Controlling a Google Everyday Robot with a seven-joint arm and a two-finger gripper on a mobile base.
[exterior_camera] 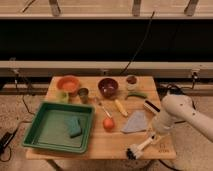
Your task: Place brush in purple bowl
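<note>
The brush (139, 148) has a white handle and a black bristle head. It hangs tilted over the table's front right edge, with the head low and to the left. My gripper (153, 135) is at the end of the white arm and is shut on the upper end of the handle. The purple bowl (108, 86) stands at the back middle of the table, well away from the gripper to the far left.
An orange bowl (68, 83) stands at the back left. A white cup (131, 80) is right of the purple bowl. A green tray (47, 131) holds a sponge (75, 126). An orange fruit (108, 124), a yellow item (121, 107) and a grey cloth (136, 121) lie between the gripper and the purple bowl.
</note>
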